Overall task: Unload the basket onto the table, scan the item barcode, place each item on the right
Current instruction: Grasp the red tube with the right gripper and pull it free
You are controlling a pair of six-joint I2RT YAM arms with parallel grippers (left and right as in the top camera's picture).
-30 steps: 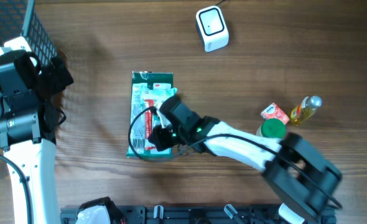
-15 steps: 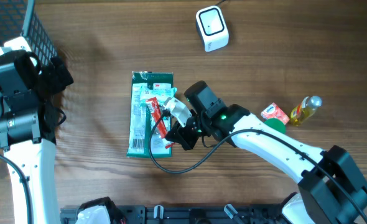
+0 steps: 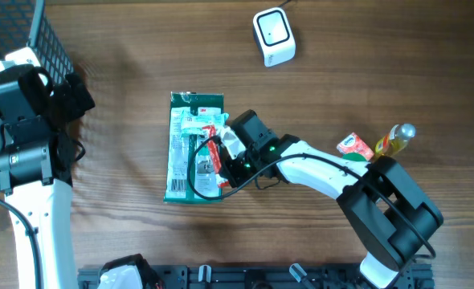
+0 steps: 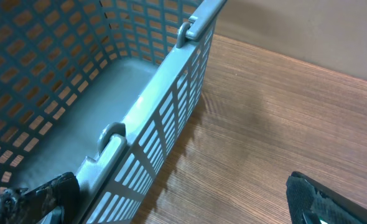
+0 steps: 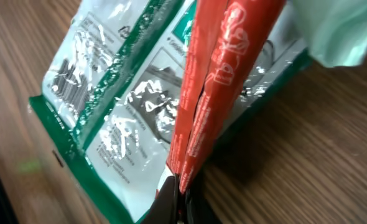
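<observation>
Wooden worktop (image 3: 341,72), and the right gripper (image 5: 180,200) is clamped on a red sachet (image 5: 224,81) just over the green packet (image 3: 178,152) lying mid-worktop, while the left gripper (image 3: 70,100) sits spread wide beside the basket (image 4: 152,106).

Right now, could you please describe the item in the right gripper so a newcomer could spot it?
On the wooden table, find the flat green-and-white package near the middle. The right gripper is shut on a narrow red packet over its long edge; unlike that broad package, it is slim and red.
</observation>
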